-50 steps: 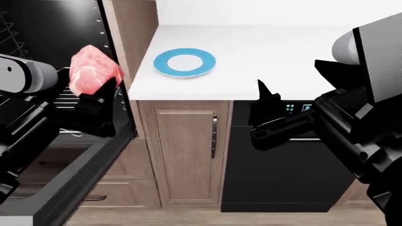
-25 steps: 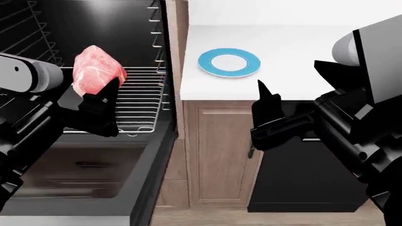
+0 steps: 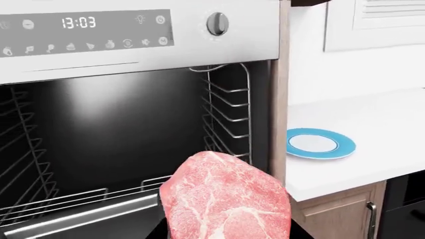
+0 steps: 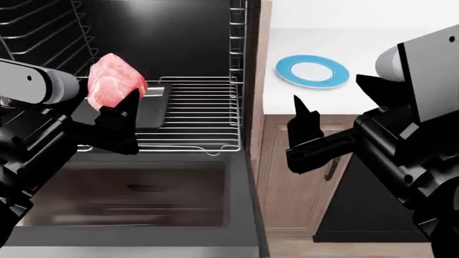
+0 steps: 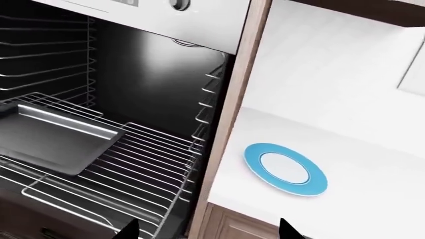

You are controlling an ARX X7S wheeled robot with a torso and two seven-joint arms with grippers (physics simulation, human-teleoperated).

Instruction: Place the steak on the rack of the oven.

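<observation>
Left gripper: jaws pinching the steak, held in the air before the open oven, above the front of the rack and its black tray. Right gripper: jaws spread, empty. Blue-rimmed plate sits on the white desk.
</observation>
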